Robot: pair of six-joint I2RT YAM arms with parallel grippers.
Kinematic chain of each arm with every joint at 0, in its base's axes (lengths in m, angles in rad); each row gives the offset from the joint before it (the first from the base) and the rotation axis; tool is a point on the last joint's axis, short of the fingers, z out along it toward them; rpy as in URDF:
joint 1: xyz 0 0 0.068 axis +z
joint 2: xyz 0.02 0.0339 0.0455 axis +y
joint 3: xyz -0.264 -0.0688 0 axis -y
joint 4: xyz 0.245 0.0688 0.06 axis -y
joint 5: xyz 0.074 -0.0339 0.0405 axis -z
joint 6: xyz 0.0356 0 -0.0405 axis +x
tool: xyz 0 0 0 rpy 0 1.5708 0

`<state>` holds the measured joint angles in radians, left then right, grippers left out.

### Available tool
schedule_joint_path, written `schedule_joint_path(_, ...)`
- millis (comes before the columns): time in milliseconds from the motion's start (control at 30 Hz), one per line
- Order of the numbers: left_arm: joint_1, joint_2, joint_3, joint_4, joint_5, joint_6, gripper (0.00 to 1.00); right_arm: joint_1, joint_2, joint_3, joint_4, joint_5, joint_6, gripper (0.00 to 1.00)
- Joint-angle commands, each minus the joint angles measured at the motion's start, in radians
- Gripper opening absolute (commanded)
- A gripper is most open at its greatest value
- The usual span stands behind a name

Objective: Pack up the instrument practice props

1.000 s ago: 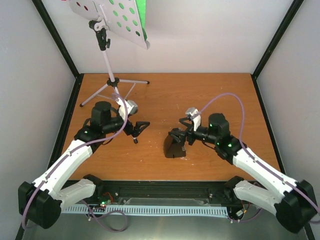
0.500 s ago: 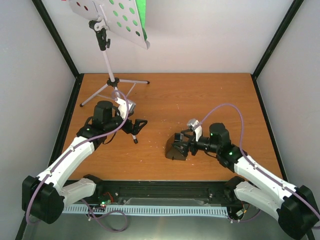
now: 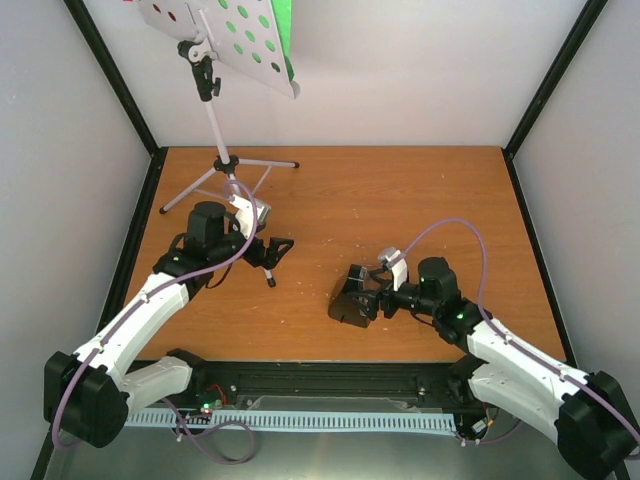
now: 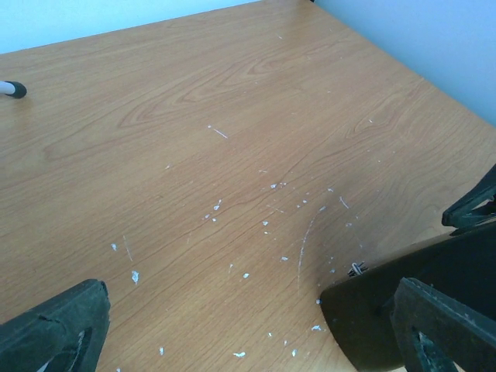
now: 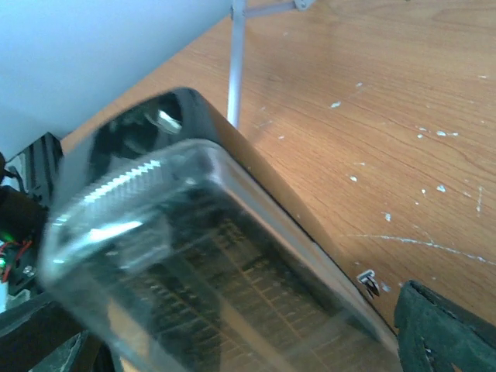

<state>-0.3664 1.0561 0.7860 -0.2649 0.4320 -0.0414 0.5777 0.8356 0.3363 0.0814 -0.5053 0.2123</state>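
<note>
The music stand (image 3: pixel 212 120) stands at the back left, its pale perforated desk (image 3: pixel 220 40) high up, with a green sheet (image 3: pixel 283 30) and a red sheet (image 3: pixel 165 12) behind the holes. The small black metronome (image 3: pixel 347 298) with its clear cover sits mid-table and fills the right wrist view (image 5: pixel 201 256). My right gripper (image 3: pixel 366 291) is open, one finger on each side of the metronome; a gap shows beside the right finger (image 5: pixel 449 333). My left gripper (image 3: pixel 274 252) is open and empty, high above the table. The metronome's dark base also shows in the left wrist view (image 4: pixel 372 318).
The thin silver tripod legs (image 3: pixel 255 163) spread over the back-left of the wooden table (image 3: pixel 420 200). One leg tip shows in the left wrist view (image 4: pixel 12 89). White walls with black frame posts enclose the table on three sides.
My right arm has dropped lower and drawn toward the near edge, its gripper staying around the metronome, which shifted slightly. My left gripper moved a little back and turned toward the metronome.
</note>
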Motion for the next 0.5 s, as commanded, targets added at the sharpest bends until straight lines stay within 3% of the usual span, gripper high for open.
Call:
schedule_joint_path(0, 0.009, -0.001, 0.019, -0.011, -0.011, -0.015, 0.99, 0.001, 0.055, 0.029, 0.068, 0.041, -0.068, 1.0)
schedule_joint_path(167, 0.009, 0.007, 0.019, -0.01, -0.012, -0.015, 1.0, 0.0, 0.131, 0.034, 0.137, 0.044, -0.1, 0.99)
schedule_joint_path(300, 0.008, 0.006, 0.019, -0.011, -0.015, -0.015, 1.0, 0.0, 0.165, 0.011, 0.212, 0.089, -0.091, 0.86)
schedule_joint_path(467, 0.01, 0.003, 0.017, -0.011, -0.033, -0.019, 1.0, 0.001, 0.167, -0.018, 0.286, 0.316, -0.035, 0.73)
